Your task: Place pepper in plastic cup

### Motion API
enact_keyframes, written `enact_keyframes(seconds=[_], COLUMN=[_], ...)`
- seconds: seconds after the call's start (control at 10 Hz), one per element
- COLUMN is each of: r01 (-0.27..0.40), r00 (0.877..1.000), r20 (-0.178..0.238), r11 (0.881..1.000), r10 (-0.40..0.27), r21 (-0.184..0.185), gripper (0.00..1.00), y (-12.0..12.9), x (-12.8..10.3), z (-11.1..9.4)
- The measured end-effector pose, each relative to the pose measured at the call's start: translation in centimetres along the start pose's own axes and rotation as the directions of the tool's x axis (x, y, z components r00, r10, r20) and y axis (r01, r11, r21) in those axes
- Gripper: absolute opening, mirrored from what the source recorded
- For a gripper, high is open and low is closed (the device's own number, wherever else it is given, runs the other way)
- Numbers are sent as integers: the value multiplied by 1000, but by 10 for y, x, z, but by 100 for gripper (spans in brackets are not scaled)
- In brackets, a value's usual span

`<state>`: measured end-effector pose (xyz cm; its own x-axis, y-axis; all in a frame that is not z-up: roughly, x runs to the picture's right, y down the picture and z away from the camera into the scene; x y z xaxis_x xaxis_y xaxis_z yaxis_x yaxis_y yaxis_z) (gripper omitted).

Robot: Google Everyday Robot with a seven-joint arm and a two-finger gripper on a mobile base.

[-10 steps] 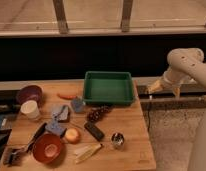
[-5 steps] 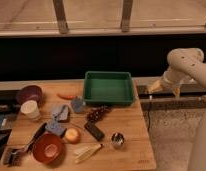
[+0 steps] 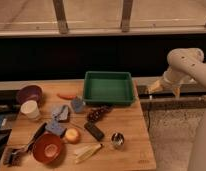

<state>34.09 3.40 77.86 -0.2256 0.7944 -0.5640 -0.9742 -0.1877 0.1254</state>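
Observation:
The slim orange-red pepper (image 3: 66,96) lies on the wooden table (image 3: 131,125), left of the green tray. Just to its right and a little nearer stands the small blue-grey plastic cup (image 3: 77,104), upright. My gripper (image 3: 166,89) hangs off the table's right edge, at the end of the white arm (image 3: 188,62). It is far from both the pepper and the cup. Its fingers stand apart, open, with nothing between them.
A green tray (image 3: 108,86) sits at the table's back right. At the left are a purple bowl (image 3: 29,93) and a cream cup (image 3: 30,109). Nearer lie dark grapes (image 3: 97,114), a black bar (image 3: 94,131), a round orange fruit (image 3: 72,135), a red bowl (image 3: 47,147) and a metal cup (image 3: 117,140).

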Motion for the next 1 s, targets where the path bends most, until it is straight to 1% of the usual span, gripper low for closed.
enact_keyframes(seconds=[0.4,0.5,0.6,0.7,0.8,0.9,1.0], r01=[1,12,60,111,188,244,318], r00=[1000,1000,998,993,981,969,947], r20=[1,2,25,31,42,47,56], r11=[1000,1000,998,993,982,970,948], r10=[-1,-12,-60,-112,-188,-244,-317], r21=[-4,-4,19,24,7,4,-9], gripper=[80,80,80,80,80,80,80], y=[0,-1,0,8,29,44,72], x=[-1,-1,-5,-7,-7,-4,0], z=[-1,-1,-7,-10,-13,-16,-19])
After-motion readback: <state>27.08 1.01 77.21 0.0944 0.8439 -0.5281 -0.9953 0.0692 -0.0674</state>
